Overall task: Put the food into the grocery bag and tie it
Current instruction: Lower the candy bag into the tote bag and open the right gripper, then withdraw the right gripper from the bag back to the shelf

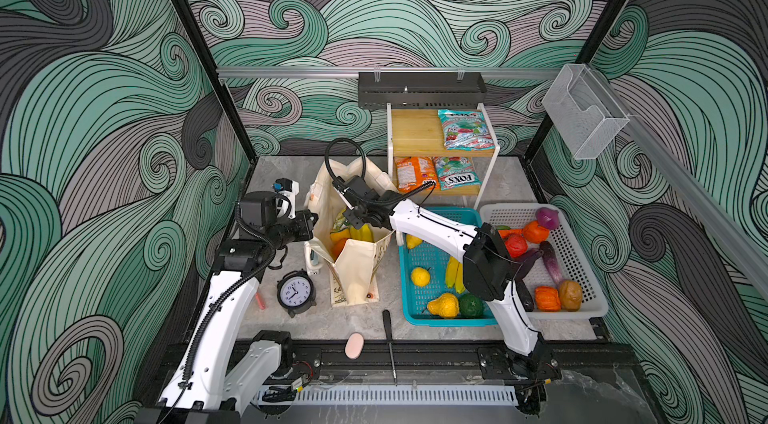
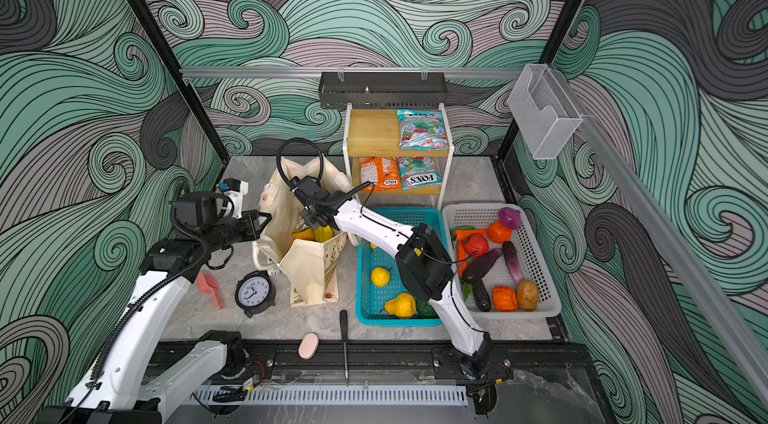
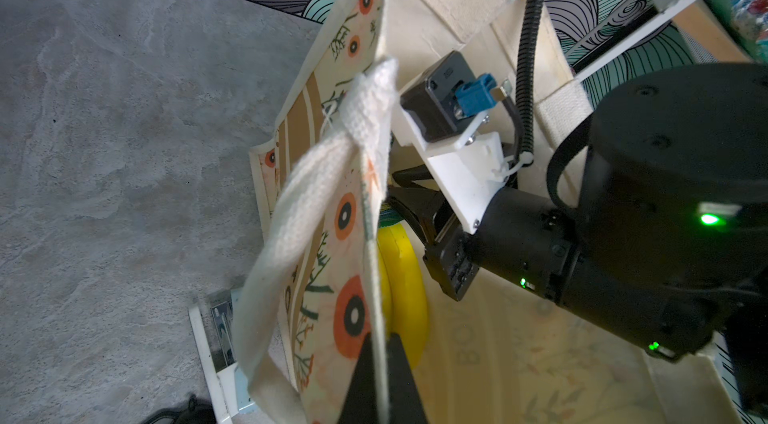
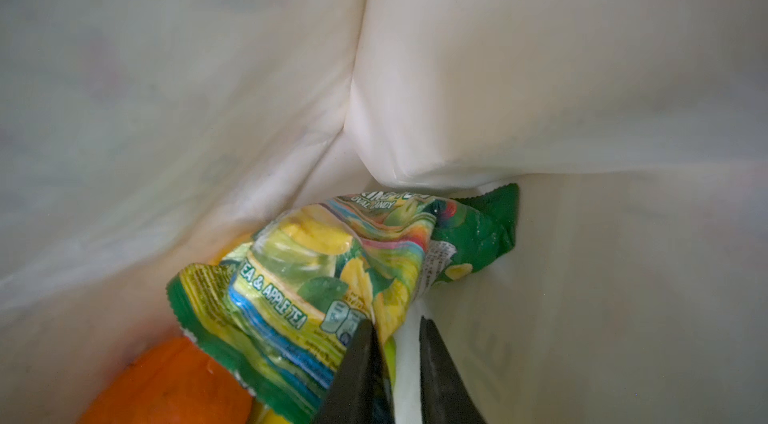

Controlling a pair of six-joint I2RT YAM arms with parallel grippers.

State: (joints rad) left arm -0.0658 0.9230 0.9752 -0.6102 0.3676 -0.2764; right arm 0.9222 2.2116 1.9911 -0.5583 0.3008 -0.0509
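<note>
Top views steeply downward; wrist views close on grocery bag (image 3: 419, 26)

The cream, flower-printed grocery bag (image 1: 357, 272) is standing upright and open, its rim sitting pinched between the left fingers (image 3: 361, 384). Inside, a crumpled green-yellow snack packet (image 4: 332, 268) is lying against one of the parted right fingers (image 4: 353, 372). An orange (image 4: 166, 384) is resting beside the packet, and a yellow banana (image 3: 405, 276) is lying just past the left fingers.

Teal and grey swirl-patterned walls (image 1: 374, 6) enclose a grey marbled tabletop (image 1: 357, 318). A wooden shelf (image 1: 415, 133) stands at the far wall
</note>
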